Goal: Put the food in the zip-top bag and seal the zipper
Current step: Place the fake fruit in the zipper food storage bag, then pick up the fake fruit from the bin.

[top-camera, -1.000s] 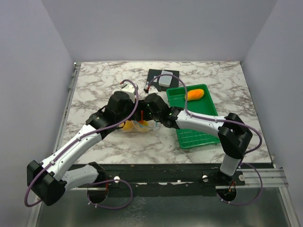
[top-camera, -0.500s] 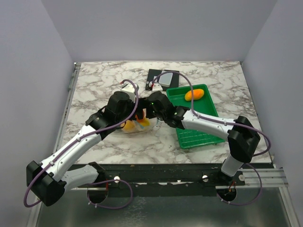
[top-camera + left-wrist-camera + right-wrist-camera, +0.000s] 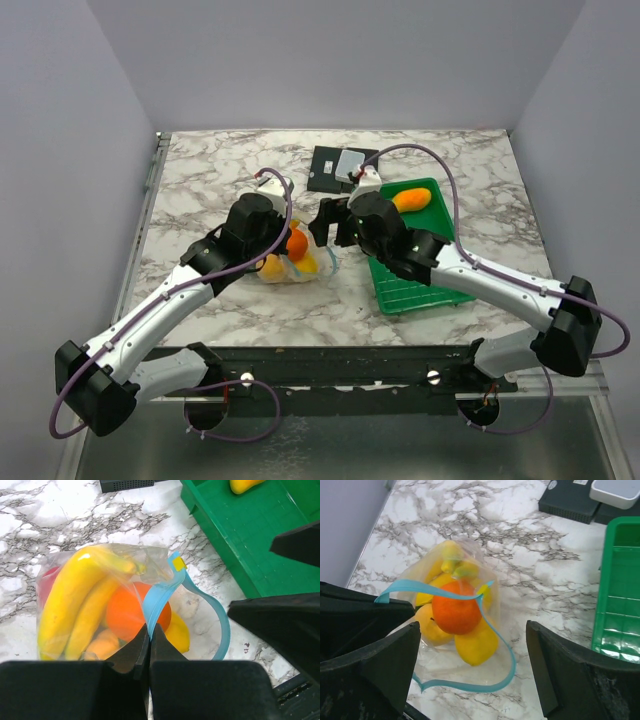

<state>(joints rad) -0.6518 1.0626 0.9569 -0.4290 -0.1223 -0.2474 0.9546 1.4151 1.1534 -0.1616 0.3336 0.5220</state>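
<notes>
Left wrist view: my left gripper point(image 3: 149, 632) is clamped on the zipper point(image 3: 159, 597) of the zip-top bag point(image 3: 150, 560), which sits on the bench point(image 3: 210, 170) holding a banana bunch point(image 3: 70, 600) and an orange point(image 3: 125, 617). My right gripper point(image 3: 330, 222) is spread apart beside it. One fruit point(image 3: 411, 199) lies in the green tray point(image 3: 415, 290).

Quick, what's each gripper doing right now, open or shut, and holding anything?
Left gripper: jaws shut on the blue zipper.
Right gripper: jaws open, holding nothing.
</notes>
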